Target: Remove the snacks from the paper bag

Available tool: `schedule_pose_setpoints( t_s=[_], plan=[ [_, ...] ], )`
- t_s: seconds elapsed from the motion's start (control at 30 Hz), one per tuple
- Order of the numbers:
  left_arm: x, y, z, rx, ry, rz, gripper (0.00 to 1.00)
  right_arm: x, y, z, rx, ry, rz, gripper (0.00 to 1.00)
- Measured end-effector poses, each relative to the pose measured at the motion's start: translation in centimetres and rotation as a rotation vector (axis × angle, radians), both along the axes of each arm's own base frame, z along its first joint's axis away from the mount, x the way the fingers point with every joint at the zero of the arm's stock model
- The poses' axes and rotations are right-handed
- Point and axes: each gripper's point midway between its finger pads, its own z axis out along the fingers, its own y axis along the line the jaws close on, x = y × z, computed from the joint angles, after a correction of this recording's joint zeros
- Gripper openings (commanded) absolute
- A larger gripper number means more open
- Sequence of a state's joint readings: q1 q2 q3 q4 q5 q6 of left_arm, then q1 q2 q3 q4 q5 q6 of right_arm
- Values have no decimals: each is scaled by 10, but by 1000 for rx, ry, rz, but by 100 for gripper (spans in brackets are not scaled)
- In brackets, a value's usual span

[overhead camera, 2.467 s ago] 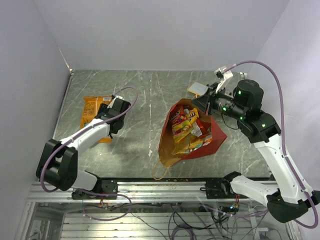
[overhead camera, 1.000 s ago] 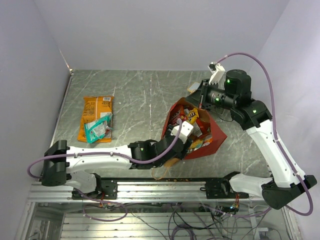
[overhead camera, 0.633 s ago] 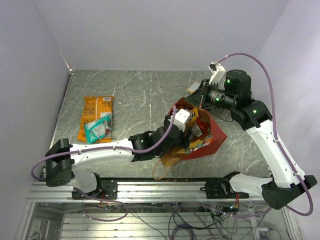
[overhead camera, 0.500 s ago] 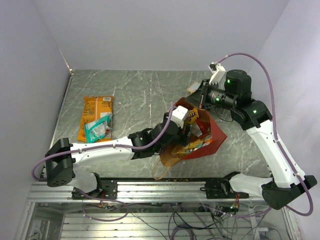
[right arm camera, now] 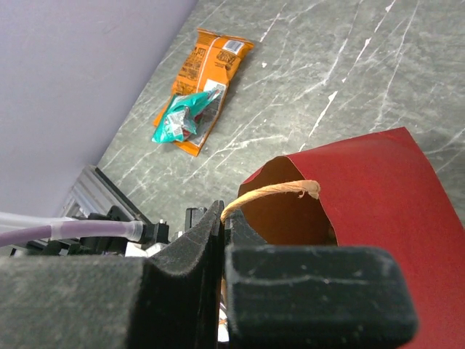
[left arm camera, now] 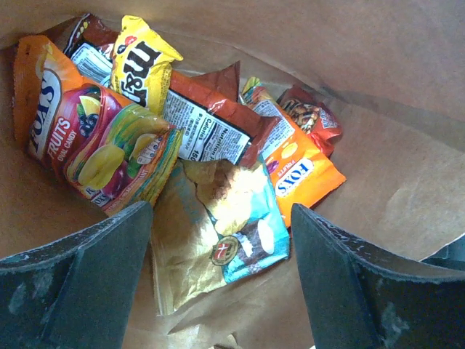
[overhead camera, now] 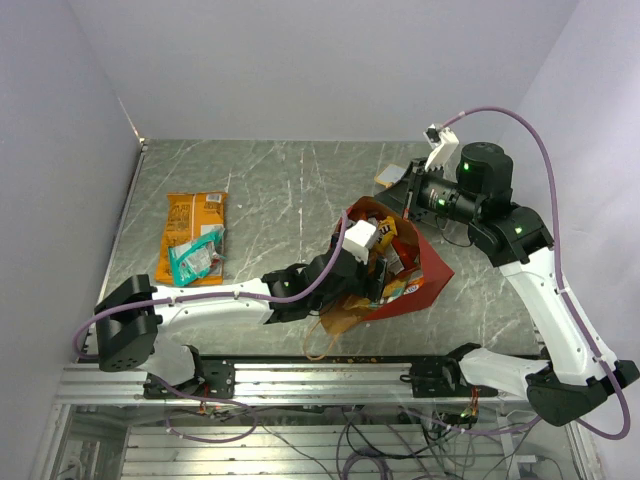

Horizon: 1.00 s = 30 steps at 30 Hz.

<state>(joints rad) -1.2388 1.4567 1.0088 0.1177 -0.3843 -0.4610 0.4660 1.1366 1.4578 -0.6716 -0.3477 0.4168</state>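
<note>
The red paper bag (overhead camera: 425, 262) lies on the table with its mouth held up. My right gripper (overhead camera: 402, 203) is shut on its tan loop handle (right arm camera: 275, 190), and the pinch shows in the right wrist view (right arm camera: 224, 218). My left gripper (overhead camera: 378, 262) is open and empty inside the bag's mouth. In the left wrist view it (left arm camera: 221, 212) hovers over a teal-and-yellow packet (left arm camera: 236, 233). Around that lie an orange Fox's candy packet (left arm camera: 87, 138), a yellow M&M's packet (left arm camera: 142, 62), a dark-red chip bag (left arm camera: 211, 123) and another orange Fox's packet (left arm camera: 299, 173).
An orange chip bag (overhead camera: 190, 222) and a teal packet (overhead camera: 195, 255) lie on the table at the far left, also in the right wrist view (right arm camera: 207, 69). A white-and-tan card (overhead camera: 392, 180) lies behind the bag. The bag's second handle (overhead camera: 320, 340) hangs near the front rail.
My left arm has swung from the left of the table, leaving the teal packet on the orange chip bag, and reached into the bag's mouth. The right gripper still holds the handle.
</note>
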Motion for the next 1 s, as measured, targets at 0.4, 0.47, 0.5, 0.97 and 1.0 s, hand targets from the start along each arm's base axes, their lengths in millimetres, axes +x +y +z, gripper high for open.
schedule_pose_setpoints(
  t_s=[0.4,0.47,0.5,0.97,1.0],
  plan=[
    [1,0,-6,-7,8,15,87,-2,-1,0,-2,-15,6,0],
    [-1,8,-4,-21,7,19,86,-2,-1,0,-2,-14,7,0],
    [-2,13,-3,-27,6,20,86,-1,0,0,-2,-13,8,0],
    [5,1,-21,15,-8,27,66,-1,1,5,25,-21,2,0],
    [7,-2,-24,26,-11,29,68,-1,1,5,25,-22,2,0]
  ],
)
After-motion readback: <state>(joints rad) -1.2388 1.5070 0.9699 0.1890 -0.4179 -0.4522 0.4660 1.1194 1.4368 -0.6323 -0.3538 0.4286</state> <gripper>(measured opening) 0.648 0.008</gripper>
